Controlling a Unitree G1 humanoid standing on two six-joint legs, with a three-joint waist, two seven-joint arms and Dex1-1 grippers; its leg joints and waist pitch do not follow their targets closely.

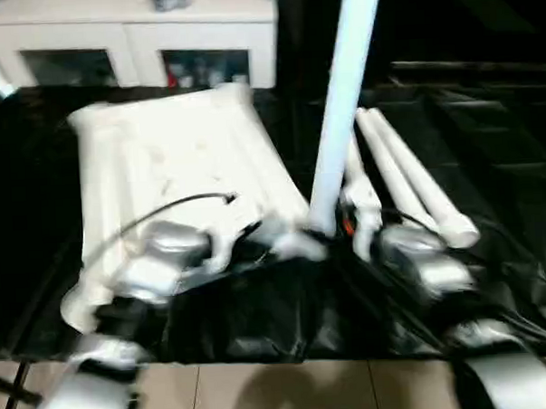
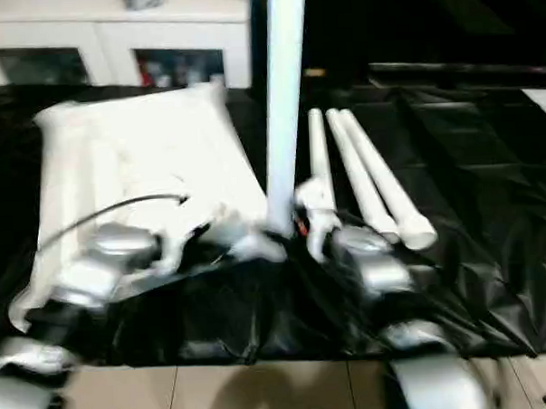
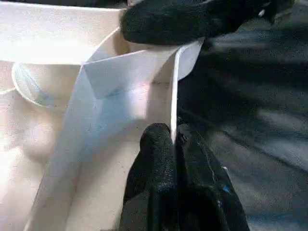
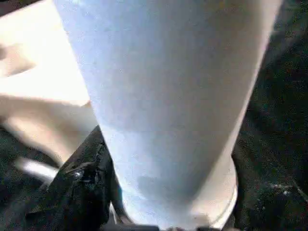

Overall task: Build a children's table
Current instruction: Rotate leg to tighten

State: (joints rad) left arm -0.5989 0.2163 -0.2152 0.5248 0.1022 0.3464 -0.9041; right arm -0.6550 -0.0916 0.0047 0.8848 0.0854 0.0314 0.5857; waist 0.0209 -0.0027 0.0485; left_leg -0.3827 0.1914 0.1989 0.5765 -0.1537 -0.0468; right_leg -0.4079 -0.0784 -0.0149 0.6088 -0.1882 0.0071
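White tube leg upright, tabletop rim pinched.
Right gripper clasps the upright leg at the tabletop near corner; left gripper is clenched on its thin rim. Seating looks doubtful: a tilted leg could jam or slip. Spare legs lie beside, on black sheeting.

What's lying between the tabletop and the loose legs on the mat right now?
In the left eye view, the upright leg held by the right gripper stands between the tabletop and the loose legs. Around it is bare black mat.
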